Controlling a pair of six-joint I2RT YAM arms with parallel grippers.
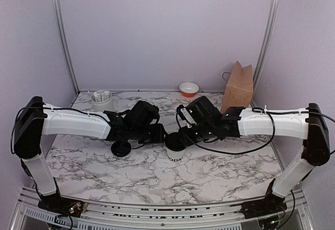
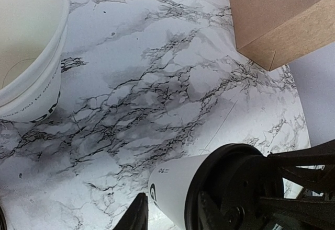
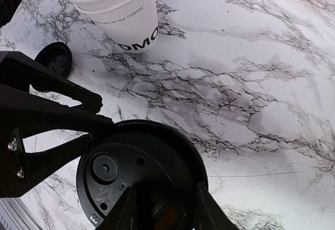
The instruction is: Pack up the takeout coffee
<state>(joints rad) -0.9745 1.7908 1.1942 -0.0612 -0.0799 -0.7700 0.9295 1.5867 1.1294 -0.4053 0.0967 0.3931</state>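
Note:
The takeout coffee cup [image 2: 175,188] is white with dark lettering low on its side, and a black lid [image 2: 235,185] sits on it. My left gripper [image 2: 171,206] is part open beside the cup's top. In the right wrist view the lid [image 3: 131,162] fills the lower middle. My right gripper [image 3: 166,191] has its fingers apart, with the tips over the lid's near part. In the top view both grippers, left [image 1: 159,134] and right [image 1: 183,131], meet at the table's middle and hide little of this cup. I cannot tell whether the cup rests on the table.
A stack of nested white cups [image 1: 176,152] stands behind the grippers; it shows in both wrist views [image 2: 26,47] [image 3: 123,15]. A loose black lid [image 1: 121,148] lies to the left. A white holder [image 1: 102,100], orange bowl [image 1: 189,89] and brown paper bag [image 1: 238,86] stand at the back.

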